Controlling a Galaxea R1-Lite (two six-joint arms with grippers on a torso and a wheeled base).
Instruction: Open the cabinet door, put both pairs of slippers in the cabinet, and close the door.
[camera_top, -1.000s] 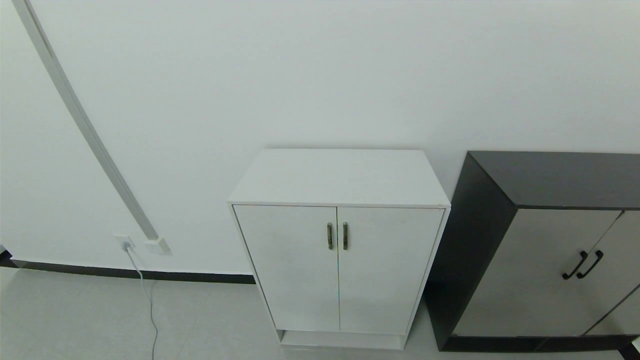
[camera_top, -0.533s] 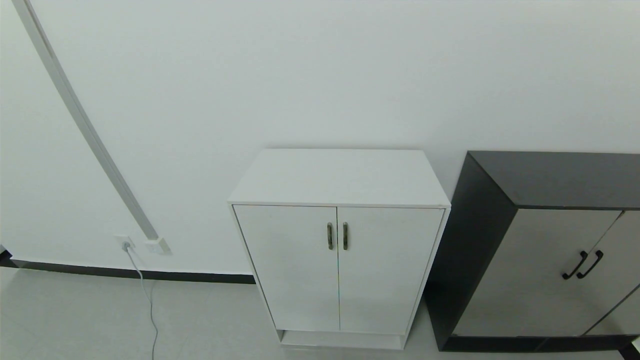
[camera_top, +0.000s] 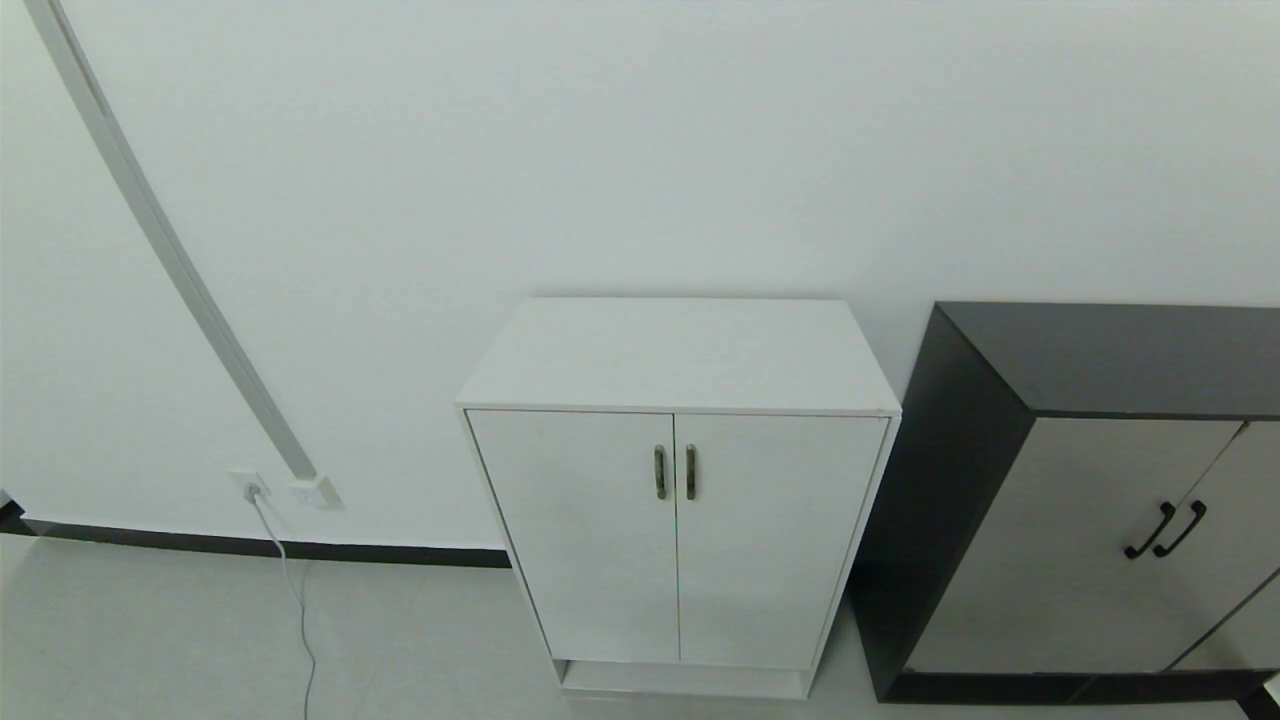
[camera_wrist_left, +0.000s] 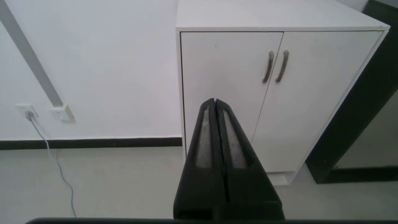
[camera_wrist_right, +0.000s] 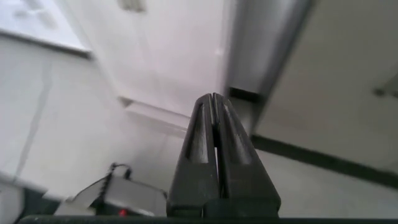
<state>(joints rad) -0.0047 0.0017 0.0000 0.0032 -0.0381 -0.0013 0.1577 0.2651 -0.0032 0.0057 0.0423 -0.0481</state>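
**Doors shut, both arms holding off from the cabinet**

The cabinet (camera_top: 680, 355) stands against the wall (camera_top: 640, 150), both doors flush and closed, the seam running down the middle. Two slim upright bars, the left handle (camera_top: 660, 472) and the right handle (camera_top: 690, 472), sit just either side of that seam, high on the doors. That's the place to take hold. Each is a rigid bar, probably smooth metal, so a pinch could slip unless the fingers close squarely across its middle. The handles are close neighbours, which leaves little room to slide a finger between them. The door looks like a light, stiff panel hinged at the cabinet's outer edge, so I'd expect it to swing in an arc. The pull should follow that curve, not drag straight back.

The left gripper (camera_wrist_left: 215, 101) is out in front of the cabinet, well apart from it, pointing at the left door (camera_wrist_left: 224, 68), fingers pressed together on nothing. The right gripper (camera_wrist_right: 213, 96) points down at the floor (camera_wrist_right: 74, 124) by the cabinet's foot, at the corner nearest the black cabinet (camera_top: 950, 480), fingers likewise closed and empty. Either would have to open before a grasp.
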